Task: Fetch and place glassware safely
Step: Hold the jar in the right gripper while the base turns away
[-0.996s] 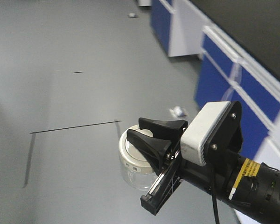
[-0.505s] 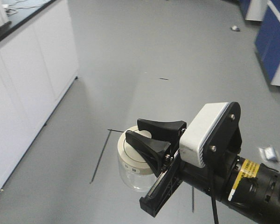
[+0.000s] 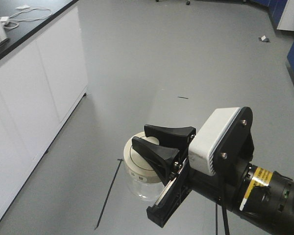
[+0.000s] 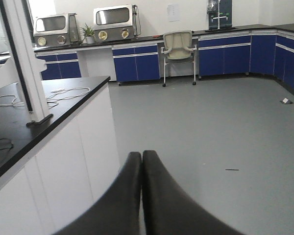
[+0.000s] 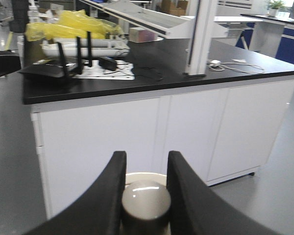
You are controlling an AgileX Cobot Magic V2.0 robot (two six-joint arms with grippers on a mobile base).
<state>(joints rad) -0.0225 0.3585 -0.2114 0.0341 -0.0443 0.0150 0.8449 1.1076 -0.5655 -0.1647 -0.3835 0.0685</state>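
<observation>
The glassware is a squat clear jar [image 3: 138, 185] with a cream-white lid [image 3: 134, 165], hanging in the air over the grey floor. My right gripper [image 3: 141, 135] is shut on the lid's round knob [image 5: 146, 201]. In the right wrist view its black fingers [image 5: 109, 196] press the knob from both sides, with the lid's rim [image 5: 143, 176] showing behind. In the left wrist view my left gripper [image 4: 141, 154] is shut, its two fingers pressed together with nothing between them. It does not appear in the front view.
A white cabinet with a black counter [image 3: 36, 73] runs along the left. The right wrist view shows a counter with a router [image 5: 59, 66], yellow bags [image 5: 73, 24] and a white post [image 5: 201, 36]. Far off are blue cabinets [image 4: 235, 54] and a chair [image 4: 179, 46].
The surroundings swung sideways: blue cabinets at the right edge are now farther off and the white cabinet came in at the left. The right gripper kept the same hold on the jar.
</observation>
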